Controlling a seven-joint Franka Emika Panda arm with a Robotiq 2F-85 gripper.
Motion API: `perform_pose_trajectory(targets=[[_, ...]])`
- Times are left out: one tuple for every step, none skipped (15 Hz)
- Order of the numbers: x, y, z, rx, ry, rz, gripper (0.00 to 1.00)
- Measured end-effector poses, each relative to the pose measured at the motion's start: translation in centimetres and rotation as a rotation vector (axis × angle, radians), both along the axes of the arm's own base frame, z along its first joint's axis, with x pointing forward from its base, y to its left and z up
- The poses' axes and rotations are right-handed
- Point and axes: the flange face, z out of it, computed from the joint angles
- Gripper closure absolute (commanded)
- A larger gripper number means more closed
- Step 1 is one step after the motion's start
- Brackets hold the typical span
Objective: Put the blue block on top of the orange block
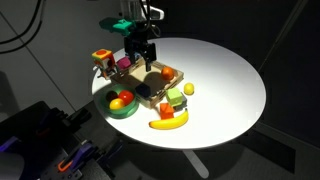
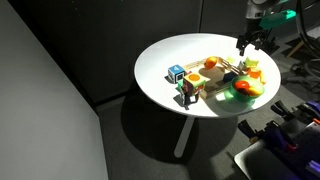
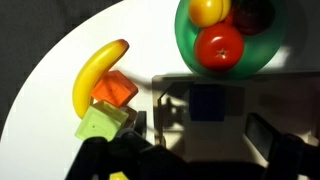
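Observation:
The blue block (image 3: 207, 102) lies in shadow on a flat wooden tray (image 3: 175, 125), just below the green bowl in the wrist view. It shows as a dark spot in an exterior view (image 1: 148, 90). The orange block (image 3: 115, 90) sits on the white table between the banana and a green block (image 3: 102, 123), and it also shows in an exterior view (image 1: 172, 102). My gripper (image 3: 200, 138) is open and empty. It hangs above the tray with the blue block between its fingers' lines. It is seen in both exterior views (image 1: 140, 48) (image 2: 250, 42).
A green bowl (image 3: 190, 55) with round fruit stands next to the tray (image 1: 120, 102). A yellow banana (image 3: 98, 75) lies by the orange block. Small toys (image 1: 103, 60) stand at the tray's far side. The round table's edge (image 1: 255, 110) is near.

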Motion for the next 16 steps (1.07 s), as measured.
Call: perform_pose_trajectory(targets=[[0.1, 0.0, -0.7, 0.001, 0.005, 0.002, 0.00], [0.1, 0.0, -1.3, 0.001, 0.008, 0.005, 0.00], [0.2, 0.0, -1.9, 0.002, 0.009, 0.009, 0.00], [0.2, 0.0, -2.4, 0.004, 0.010, 0.018, 0.00], [0.3, 0.0, -2.9, 0.006, 0.007, 0.029, 0.00], [0.4, 0.0, -3.3, 0.010, 0.005, 0.039, 0.00], [0.4, 0.0, -3.7, 0.016, 0.005, 0.048, 0.00], [0.4, 0.1, -4.2, 0.024, 0.003, 0.056, 0.00], [0.5, 0.1, -4.6, 0.032, 0.000, 0.061, 0.00], [0.6, 0.1, -5.1, 0.043, -0.006, 0.063, 0.00], [0.7, 0.2, -5.5, 0.052, -0.016, 0.065, 0.00], [0.8, 0.3, -6.0, 0.061, -0.025, 0.065, 0.00], [0.9, 0.4, -6.5, 0.068, -0.036, 0.065, 0.00], [1.0, 0.5, -7.1, 0.072, -0.046, 0.061, 0.00], [1.1, 0.7, -7.6, 0.075, -0.056, 0.059, 0.00], [1.2, 0.9, -8.0, 0.078, -0.065, 0.057, 0.00]])
